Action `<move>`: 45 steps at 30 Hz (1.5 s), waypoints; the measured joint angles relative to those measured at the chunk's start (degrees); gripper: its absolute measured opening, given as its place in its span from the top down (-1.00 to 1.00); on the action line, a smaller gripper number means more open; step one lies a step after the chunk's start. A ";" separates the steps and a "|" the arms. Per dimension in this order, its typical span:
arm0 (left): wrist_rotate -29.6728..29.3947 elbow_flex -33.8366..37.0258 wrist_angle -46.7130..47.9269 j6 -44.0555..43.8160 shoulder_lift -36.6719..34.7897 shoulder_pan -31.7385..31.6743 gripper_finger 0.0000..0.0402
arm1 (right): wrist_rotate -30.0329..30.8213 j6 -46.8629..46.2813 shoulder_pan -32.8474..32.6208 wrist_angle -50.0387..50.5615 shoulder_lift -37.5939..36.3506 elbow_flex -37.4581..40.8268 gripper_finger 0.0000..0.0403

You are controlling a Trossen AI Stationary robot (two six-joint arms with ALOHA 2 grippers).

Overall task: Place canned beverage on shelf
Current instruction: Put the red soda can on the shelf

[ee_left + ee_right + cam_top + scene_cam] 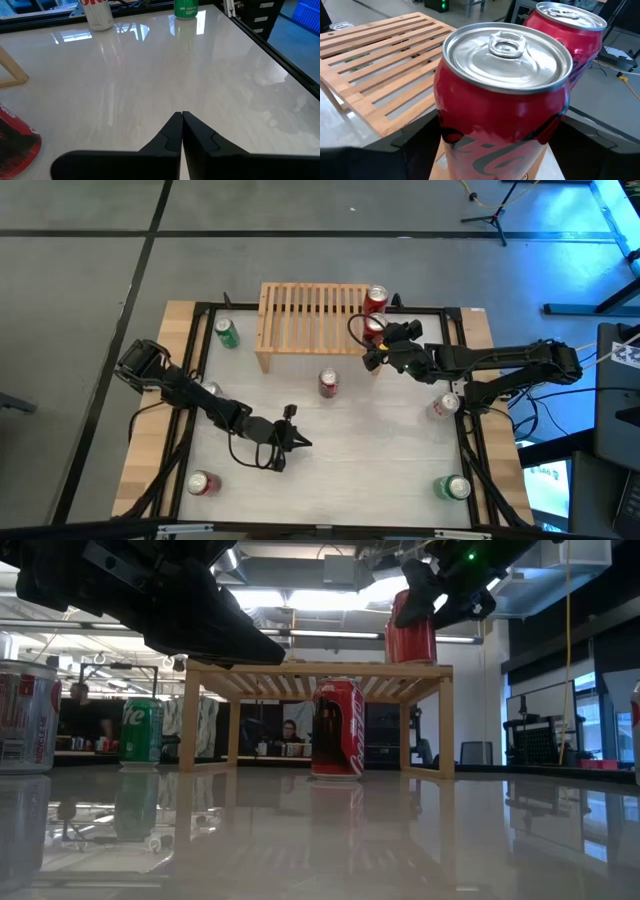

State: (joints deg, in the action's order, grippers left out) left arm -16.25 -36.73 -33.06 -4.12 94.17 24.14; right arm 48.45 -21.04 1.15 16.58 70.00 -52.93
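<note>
Currently mid-placement: right gripper (378,343) pinches a red can (502,100) at the shelf's (310,315) right edge, beside a second red can (376,300) already standing on the slats. Next move, as I judge it: set the can down upright on the slats, then release. Left gripper (181,131) waits pressed together over the counter (165,75).
</note>
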 joint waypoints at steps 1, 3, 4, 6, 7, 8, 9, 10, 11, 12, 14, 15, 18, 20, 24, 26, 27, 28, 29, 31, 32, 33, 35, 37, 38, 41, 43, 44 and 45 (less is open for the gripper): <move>0.00 0.00 0.00 0.01 0.00 0.00 0.98 | 0.07 -0.02 0.00 0.00 0.00 0.00 -0.62; 0.00 0.00 0.00 0.02 0.00 0.00 0.98 | 0.48 -0.08 0.00 0.01 0.00 0.00 -0.62; 0.00 0.00 0.01 -0.04 0.00 0.00 0.98 | 0.48 -0.09 0.00 0.02 0.00 0.00 -0.62; 0.00 0.00 0.00 -0.22 0.00 0.00 0.98 | 0.51 -0.11 0.00 0.02 0.00 0.00 -0.62; 0.00 0.00 0.00 -0.22 0.00 0.00 0.98 | 0.54 -0.11 0.00 0.02 0.00 0.00 -0.62; 0.00 0.01 0.02 -0.22 0.00 0.00 0.98 | 0.54 -0.11 0.00 0.02 0.00 0.00 -0.62; 0.00 0.01 0.01 -0.22 0.00 0.00 0.98 | 0.46 -0.11 0.00 0.02 0.00 0.00 -0.62; 0.00 0.01 0.00 -0.22 0.00 0.00 0.98 | 0.35 -0.11 0.00 0.02 0.00 0.00 -0.62; 0.00 0.01 0.02 -0.22 0.00 0.00 0.98 | 0.19 -0.11 0.00 0.02 0.00 0.00 -0.62; 0.00 0.00 0.00 -0.22 0.00 0.00 0.98 | 0.11 -0.11 0.00 0.01 0.00 0.00 -0.62; 0.00 0.00 0.00 -0.22 0.00 0.00 0.98 | 0.00 -0.11 0.00 0.00 -0.02 0.00 -0.62; 0.00 0.00 0.00 -0.22 0.00 0.00 0.98 | 0.00 -0.11 0.00 0.01 -0.02 0.00 -0.62; 0.00 0.02 0.00 -0.22 0.00 0.00 0.98 | -0.02 -0.11 0.00 0.02 -0.02 0.00 -0.62; 0.00 0.01 0.00 -0.22 0.00 0.00 0.98 | -0.02 -0.11 0.00 0.02 -0.02 0.00 -0.62; 0.00 0.00 0.00 -0.22 0.00 0.00 0.98 | 0.18 -0.11 0.00 0.02 -0.02 0.00 -0.62; 0.00 0.01 0.01 -0.22 0.00 0.00 0.98 | 1.22 -0.11 0.00 0.31 -0.02 0.00 -0.62; 0.00 0.01 0.02 -0.22 0.00 0.00 0.98 | 1.23 -0.10 0.00 0.37 -0.02 0.00 -0.62; 0.00 0.02 0.02 -0.22 0.00 0.00 0.98 | 0.99 -0.11 0.00 0.33 -0.04 0.00 -0.62; 0.00 0.02 0.00 -0.22 0.00 0.00 0.98 | 0.69 -0.11 0.02 0.25 -0.03 0.00 -0.62; 0.00 0.02 0.00 -0.22 0.00 0.00 0.98 | -0.10 -0.12 0.02 0.08 -0.04 0.00 -0.62; 0.00 0.01 0.01 -0.22 0.00 0.00 0.98 | -0.23 -0.12 0.01 0.04 -0.04 0.00 -0.62; 0.00 0.01 0.01 -0.22 0.00 0.00 0.98 | -0.28 -0.13 0.00 0.04 -0.04 0.00 -0.62; 0.00 0.01 0.00 -0.22 0.00 0.00 0.98 | -0.83 -0.14 0.00 0.04 -0.05 0.00 -0.62; 0.00 0.00 0.00 -0.22 0.00 0.00 0.98 | -2.16 0.31 0.00 0.00 -0.11 -0.02 -0.62; 0.00 0.02 0.00 -0.22 0.00 0.00 0.98 | -2.64 0.33 0.02 -0.02 -0.13 -0.04 -0.62; 0.00 0.00 -0.02 -0.22 0.00 0.00 0.98 | -3.52 0.31 0.02 -0.04 -0.13 -0.07 -0.62; 0.00 0.02 -0.02 -0.22 0.00 0.00 0.98 | -3.58 0.31 0.02 -0.02 -0.13 -0.07 -0.62; 0.00 0.02 -0.02 -0.22 0.00 0.00 0.98 | -3.61 0.31 0.02 0.00 -0.13 -0.07 -0.62; 0.00 0.02 -0.02 -0.22 0.00 0.00 0.98 | -3.59 0.31 0.02 0.01 -0.13 -0.07 -0.62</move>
State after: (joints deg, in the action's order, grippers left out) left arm -16.25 -36.71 -33.08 -4.34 94.17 24.14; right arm 44.86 -20.73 1.17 16.59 69.87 -52.99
